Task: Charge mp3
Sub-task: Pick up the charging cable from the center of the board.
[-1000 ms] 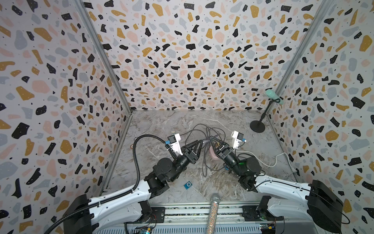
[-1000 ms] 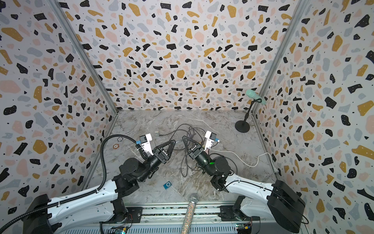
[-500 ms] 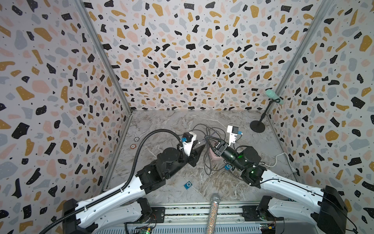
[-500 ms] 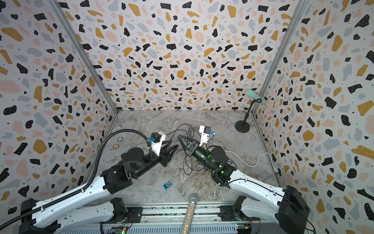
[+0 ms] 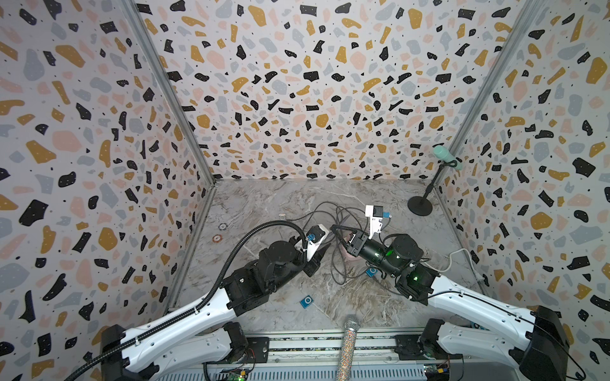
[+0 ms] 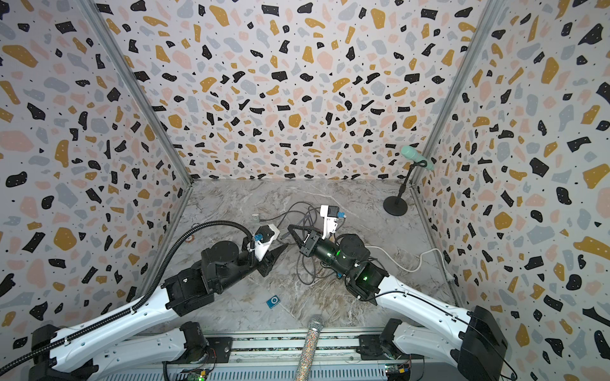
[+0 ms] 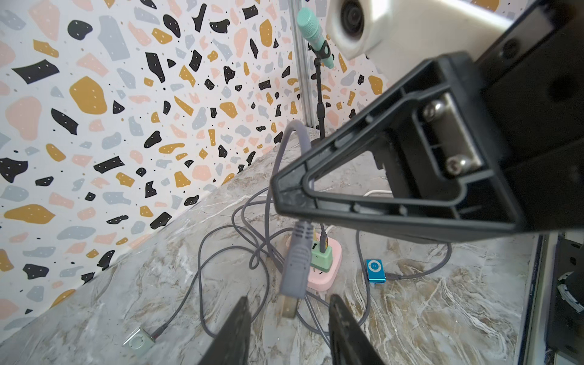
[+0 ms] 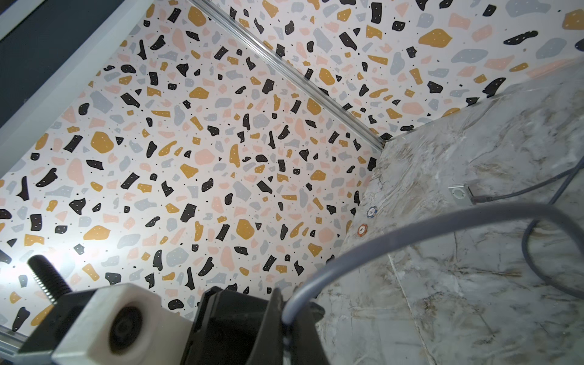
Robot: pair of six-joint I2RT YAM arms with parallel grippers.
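Handover of the charging lead is looking like the step in hand. The right gripper point(image 7: 279, 196) is pinching a grey cable point(image 8: 410, 231) in shut jaws and dangling its USB plug point(image 7: 295, 265) nose-down. The left gripper point(image 7: 287, 319) is waiting just below with jaws apart, and the plug's metal tip is hanging between the fingertips point(image 7: 240, 316) without visibly touching either. The next move is probably calling for the left jaws to close squarely on the plug's moulded body, so it can be steered into the green adapter point(image 7: 320, 260) sitting on the pink socket block point(image 7: 331, 278). A skewed grip is likely to spoil the insertion. One blue mp3 player point(image 7: 376, 270) is lying on the marble tabletop point(image 7: 442, 316) just beside that block with a lead running into it. I cannot tell whether that lead is the held one. Only the left wrist view is showing the plug, the adapter and the gap between the left jaws. Both top views are showing a second, loose blue mp3 player point(image 5: 306, 301) near the front rail, unseen by either wrist camera. The right wrist view is showing the cable leaving its own clamped tips, and a silver mp3 player point(image 8: 458, 193) lying farther off.
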